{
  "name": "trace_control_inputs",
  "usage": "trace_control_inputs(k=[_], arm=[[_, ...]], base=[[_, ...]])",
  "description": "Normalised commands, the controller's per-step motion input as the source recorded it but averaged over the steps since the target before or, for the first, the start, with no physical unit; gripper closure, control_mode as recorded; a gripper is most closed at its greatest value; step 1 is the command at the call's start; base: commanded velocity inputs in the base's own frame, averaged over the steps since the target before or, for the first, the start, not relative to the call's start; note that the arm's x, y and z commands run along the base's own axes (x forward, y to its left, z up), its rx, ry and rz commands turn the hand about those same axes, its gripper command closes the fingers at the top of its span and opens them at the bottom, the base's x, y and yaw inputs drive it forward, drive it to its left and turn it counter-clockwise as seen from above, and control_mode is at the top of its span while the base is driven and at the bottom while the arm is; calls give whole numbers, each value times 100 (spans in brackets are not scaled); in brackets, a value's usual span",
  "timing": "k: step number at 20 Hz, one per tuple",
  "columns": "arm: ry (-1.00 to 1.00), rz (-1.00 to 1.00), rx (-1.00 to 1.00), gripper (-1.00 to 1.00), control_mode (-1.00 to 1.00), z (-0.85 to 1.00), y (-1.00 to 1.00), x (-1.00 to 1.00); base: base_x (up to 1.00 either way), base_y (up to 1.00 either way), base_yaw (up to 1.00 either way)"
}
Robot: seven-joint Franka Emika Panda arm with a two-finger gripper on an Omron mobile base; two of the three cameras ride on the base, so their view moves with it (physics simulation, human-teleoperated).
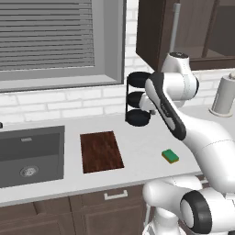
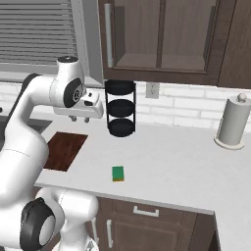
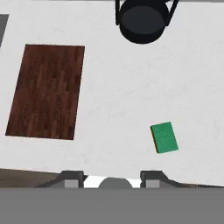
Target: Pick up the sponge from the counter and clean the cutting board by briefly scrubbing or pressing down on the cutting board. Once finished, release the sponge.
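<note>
1. Green-topped, the sponge (image 3: 164,137) lies flat on the pale counter (image 3: 118,87), lower right of the hand view, well apart from the cutting board (image 3: 46,91) at the left.
2. The black tiered rack (image 3: 143,19) stands at the top edge.
3. The gripper (image 3: 113,180) sits at the bottom, above the counter's front edge, its jaws spread wide and holding nothing.
4. In the left base view the sink (image 1: 27,156) lies at the left beside the board.
</note>
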Motion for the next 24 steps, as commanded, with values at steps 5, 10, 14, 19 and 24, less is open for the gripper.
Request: trace_control_inputs(k=[5,10,14,19,24], arm=[[-2,0,0,-100,-100,0,-4,-3],[0,0,3,-100,-100,-26,-49,-49],[0,1,-4,-100,-100,-38,-72,-44],[1,1,-13,-100,-100,-61,-43,-23],[0,1,-4,-100,-100,-69,-45,-1]], base=[[0,0,0],[0,0,0],[0,0,0],[0,0,0],[0,0,0]])
